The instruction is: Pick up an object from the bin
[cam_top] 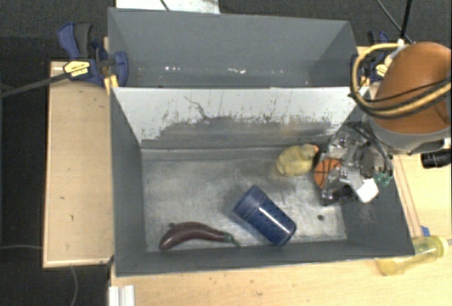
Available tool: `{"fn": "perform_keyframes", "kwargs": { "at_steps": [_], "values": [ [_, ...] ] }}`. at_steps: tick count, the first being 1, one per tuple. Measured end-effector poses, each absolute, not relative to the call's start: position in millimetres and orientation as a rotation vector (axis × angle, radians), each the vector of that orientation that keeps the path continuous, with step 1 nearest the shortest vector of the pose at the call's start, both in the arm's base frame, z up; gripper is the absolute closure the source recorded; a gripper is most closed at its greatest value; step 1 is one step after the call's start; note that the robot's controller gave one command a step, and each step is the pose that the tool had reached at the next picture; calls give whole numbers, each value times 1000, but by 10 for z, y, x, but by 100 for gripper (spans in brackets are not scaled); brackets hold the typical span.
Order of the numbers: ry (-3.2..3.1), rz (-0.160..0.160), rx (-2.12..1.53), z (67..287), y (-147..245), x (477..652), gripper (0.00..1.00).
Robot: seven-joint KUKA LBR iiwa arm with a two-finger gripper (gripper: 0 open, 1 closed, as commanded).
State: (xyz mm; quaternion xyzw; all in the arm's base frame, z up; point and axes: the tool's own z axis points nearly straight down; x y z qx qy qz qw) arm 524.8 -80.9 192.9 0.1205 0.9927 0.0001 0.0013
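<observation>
Gripper [336, 183] low at the right end of the grey bin [212, 121], close against a small round orange object [323, 171] that lies just beside a pale yellow lump [296, 160] near the back wall; whether it is apart or clamped on the orange piece cannot be told. Grasping looks to be the step in hand, and the next move calls for a sure hold and a straight lift clear of the lump. A tipped blue cup [265, 215] and a purple aubergine [194, 234] lie well apart, toward the front.
</observation>
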Motion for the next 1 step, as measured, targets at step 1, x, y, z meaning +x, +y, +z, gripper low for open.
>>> {"fn": "perform_keyframes", "kwargs": {
  "at_steps": [1],
  "values": [
    [3121, 1, 384, 2473, -827, 5220, 100]
  ]
}}
